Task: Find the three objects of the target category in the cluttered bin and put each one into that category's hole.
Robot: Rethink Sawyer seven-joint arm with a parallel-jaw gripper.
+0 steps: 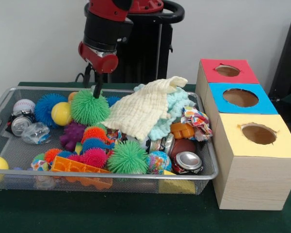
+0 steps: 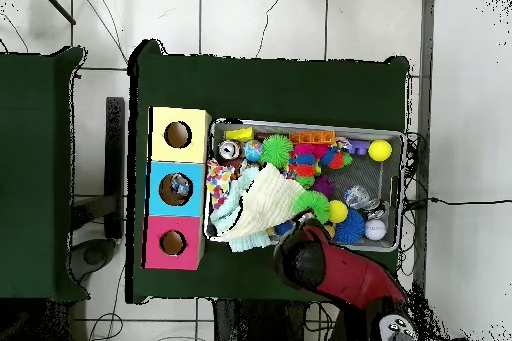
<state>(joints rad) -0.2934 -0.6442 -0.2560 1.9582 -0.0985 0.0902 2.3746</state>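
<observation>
The silver wire-mesh bin (image 1: 111,175) is full of toys. A silver-topped can (image 1: 188,161) lies at its front right corner. A second can (image 1: 21,124) lies at the left end, next to a crushed clear bottle (image 1: 36,132). A third can (image 1: 163,144) is half buried in the middle. My gripper (image 1: 98,90) hangs at the bin's far side, its tip touching the top of a green spiky ball (image 1: 89,108). In the overhead view the bin (image 2: 402,157) shows, and the arm (image 2: 305,257) covers the gripper.
A cream cloth (image 1: 140,109) and a light blue cloth (image 1: 177,109) drape over the bin's middle. Spiky balls, a baseball (image 1: 23,105) and yellow balls fill the rest. Three boxes with holes stand to the right: red (image 1: 228,72), blue (image 1: 240,98), yellow (image 1: 258,134).
</observation>
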